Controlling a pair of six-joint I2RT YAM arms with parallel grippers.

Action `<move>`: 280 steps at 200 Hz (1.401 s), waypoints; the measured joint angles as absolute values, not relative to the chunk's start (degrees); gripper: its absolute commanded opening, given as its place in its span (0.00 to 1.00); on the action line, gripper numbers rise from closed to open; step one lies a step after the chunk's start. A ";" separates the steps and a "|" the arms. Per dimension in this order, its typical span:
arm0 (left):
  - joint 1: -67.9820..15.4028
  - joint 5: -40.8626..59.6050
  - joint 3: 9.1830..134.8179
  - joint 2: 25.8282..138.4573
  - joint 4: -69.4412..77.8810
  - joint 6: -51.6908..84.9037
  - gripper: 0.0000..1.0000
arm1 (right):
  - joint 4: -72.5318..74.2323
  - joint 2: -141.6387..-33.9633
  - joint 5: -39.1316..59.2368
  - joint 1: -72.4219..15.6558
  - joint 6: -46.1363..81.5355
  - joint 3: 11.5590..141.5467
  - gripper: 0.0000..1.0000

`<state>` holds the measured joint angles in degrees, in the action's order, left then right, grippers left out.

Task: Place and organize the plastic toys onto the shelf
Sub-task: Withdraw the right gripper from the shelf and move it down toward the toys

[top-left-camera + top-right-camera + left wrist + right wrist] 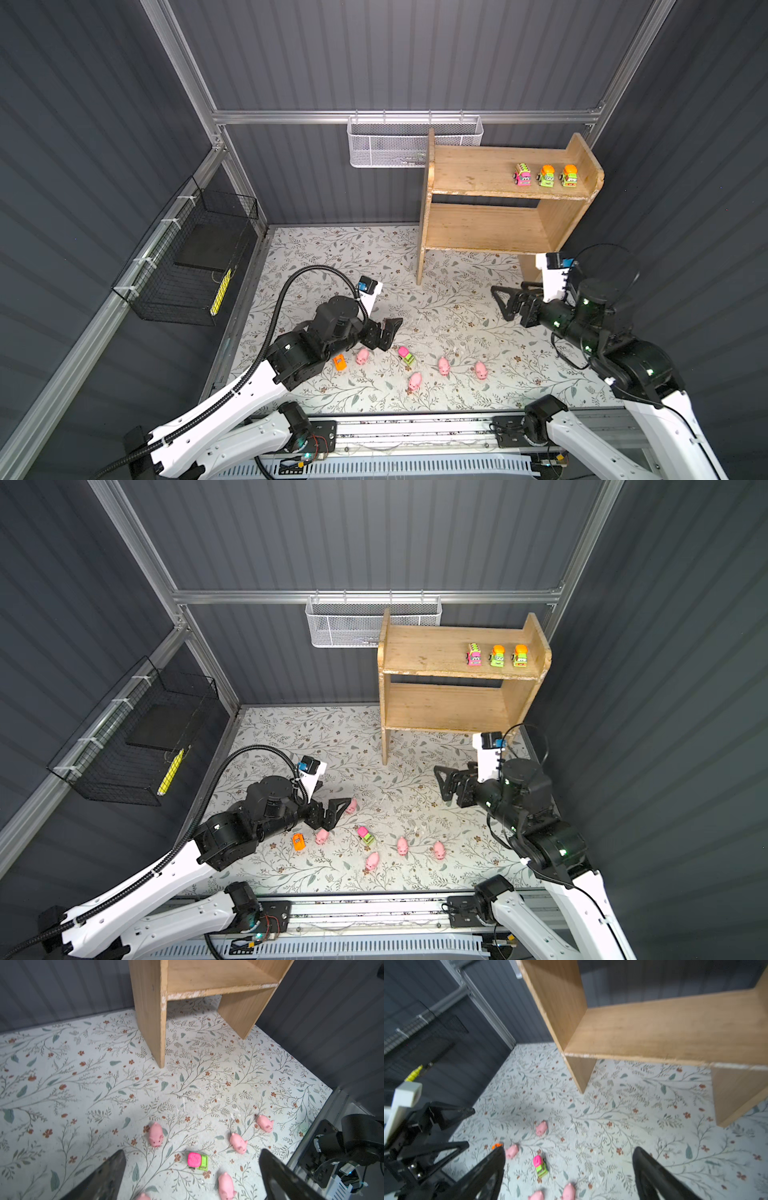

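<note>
Three glossy cartoon-faced vehicles (pixel 545 175) line the top board of the raw wooden shelf (pixel 478 170), while smooth pink pigs (pixel 444 366), a pink-green truck (pixel 406 356) and an orange car (pixel 340 362) dot the floral counter (pixel 436 291) below the wide, empty left claw (pixel 390 330) and right claw (pixel 500 301).

both arms reach forward, angled inward; left gripper (pixel 390 333) and right gripper (pixel 500 303) have jaws spread wide.
</note>
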<state>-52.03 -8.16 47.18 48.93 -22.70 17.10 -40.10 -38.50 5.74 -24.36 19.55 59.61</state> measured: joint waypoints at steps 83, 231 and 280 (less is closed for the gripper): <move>-52.03 -9.17 31.57 46.50 -20.27 26.17 1.00 | -26.68 -36.34 3.09 -38.54 27.99 35.05 0.98; -52.03 -25.19 26.83 34.09 -28.25 38.72 1.00 | 7.03 -72.58 -5.63 -57.84 27.07 26.81 0.79; -52.03 -28.95 27.68 33.45 -31.22 39.72 1.00 | 12.60 -79.44 -5.61 -58.57 26.48 28.73 0.73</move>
